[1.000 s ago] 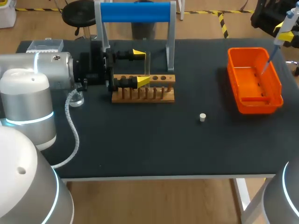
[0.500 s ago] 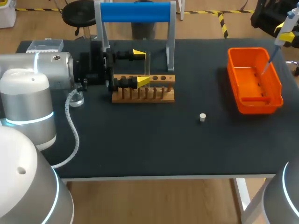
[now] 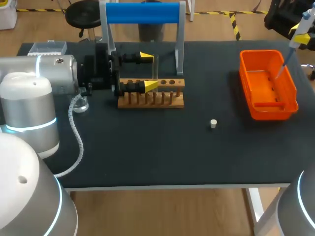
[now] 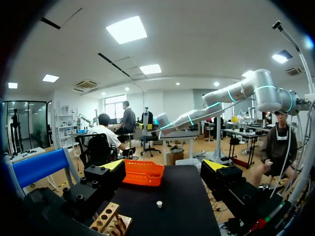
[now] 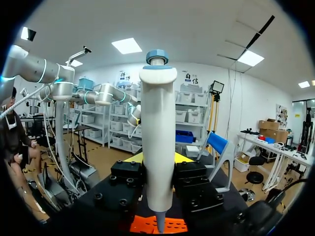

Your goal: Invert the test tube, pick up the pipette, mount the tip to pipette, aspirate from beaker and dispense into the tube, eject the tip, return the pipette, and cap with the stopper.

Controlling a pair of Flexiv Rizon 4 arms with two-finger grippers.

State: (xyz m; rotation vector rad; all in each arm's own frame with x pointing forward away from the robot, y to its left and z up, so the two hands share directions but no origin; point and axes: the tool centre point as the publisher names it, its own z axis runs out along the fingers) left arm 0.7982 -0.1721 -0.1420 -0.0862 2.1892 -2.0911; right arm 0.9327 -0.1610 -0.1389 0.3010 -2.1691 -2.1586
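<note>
Nothing is seen to have moved since the earlier frames; both arms are held as they were. The pipette (image 5: 157, 128) is gripped upright between the right fingers (image 5: 157, 164), which are closed on its barrel from two sides. Its point hangs below them over the orange tray (image 3: 267, 52). If the tip is ejected from here, it could be lost over the rim, since in the head view the point is seen close to one wall. Any slip of the barrel in the grip would worsen this.

The left fingers (image 3: 147, 71) are spread wide with nothing held, and the wooden rack (image 3: 167, 101) lies well below them. The stopper (image 3: 213, 123) lies well to the right of them on the bench (image 3: 147, 147). Being small, it could be toppled or rolled away by an off-centre closure.
</note>
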